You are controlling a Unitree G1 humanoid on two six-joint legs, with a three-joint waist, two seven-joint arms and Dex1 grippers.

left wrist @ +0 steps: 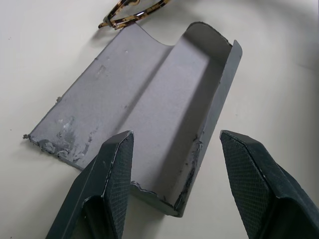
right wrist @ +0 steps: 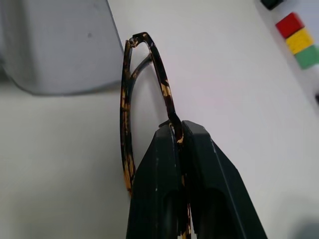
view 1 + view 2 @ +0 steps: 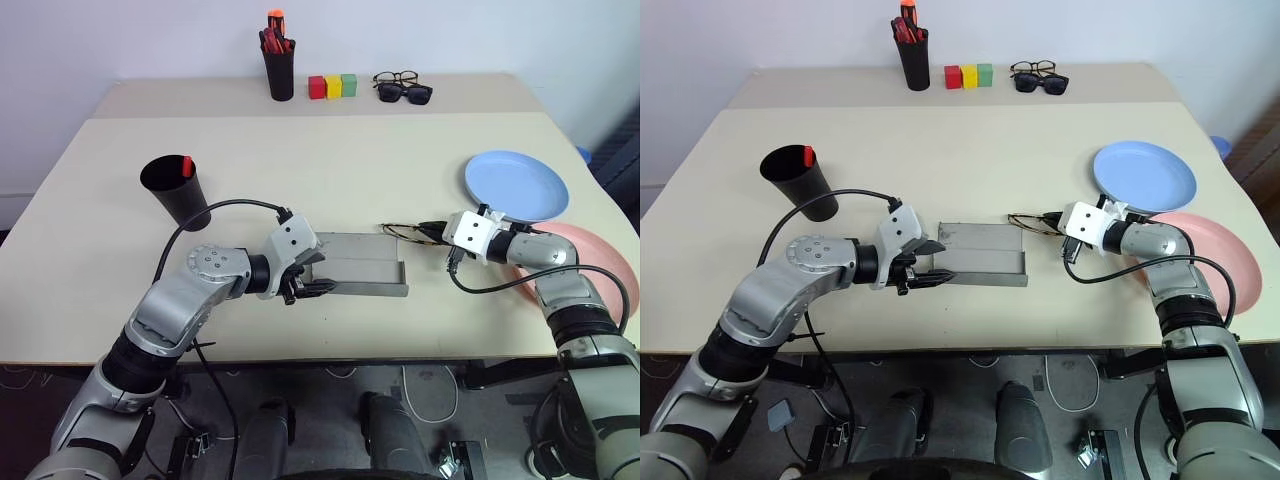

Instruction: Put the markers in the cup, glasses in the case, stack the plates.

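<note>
The right gripper (image 2: pixel 180 130) pinches the thin tortoiseshell wire-framed glasses (image 2: pixel 127 99) at 3 o'clock of the open grey hard-shell case (image 3: pixel 362 268), which the left gripper (image 1: pixel 172 164), fingers apart, straddles, probably to steady it.

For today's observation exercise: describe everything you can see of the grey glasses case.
The grey case lies open and empty on the cream table, an oblong matte shell with a raised wall along its near side and scuffed edges. The open left gripper straddles its left end. The glasses, pinched by the shut right gripper, sit just beyond its right end.
</note>
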